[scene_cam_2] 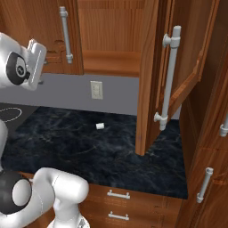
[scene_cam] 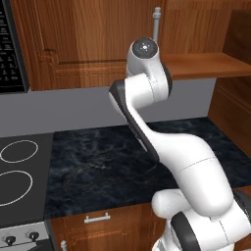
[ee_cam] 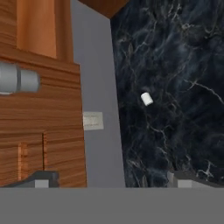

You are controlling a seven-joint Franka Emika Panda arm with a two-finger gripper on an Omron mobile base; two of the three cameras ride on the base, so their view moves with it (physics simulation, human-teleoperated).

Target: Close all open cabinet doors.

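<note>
Open door: a cabinet door point(scene_cam_2: 153, 75) in the right base view swings out over the dark marble surface point(scene_cam_2: 89, 151), its long grey bar handle point(scene_cam_2: 169, 75) facing the camera; behind it the cabinet interior point(scene_cam_2: 111, 40) with its wooden shelf lies exposed
Left door: the neighbouring cabinet door point(scene_cam_2: 40, 35) looks flush with the cabinet, its bar handle point(scene_cam_2: 66, 33) upright at its right edge; in the hand view the lower end of that handle point(ee_cam: 17, 78) lies close to the camera against the wood
Gripper: the gripper point(ee_cam: 111, 179) sits high, just beside the bottom edge of the left door; its two finger tips point(ee_cam: 41, 180) stand well apart, jaws wide, nothing between them
Surface: a small white cylinder point(scene_cam_2: 100, 126) lies on the marble near the grey back wall, below a wall outlet point(scene_cam_2: 96, 90)
Poor view: whether the gripper touches the left door is hard to judge, probably not
Stove: cooktop rings point(scene_cam: 17, 166) to the left of the surface
</note>
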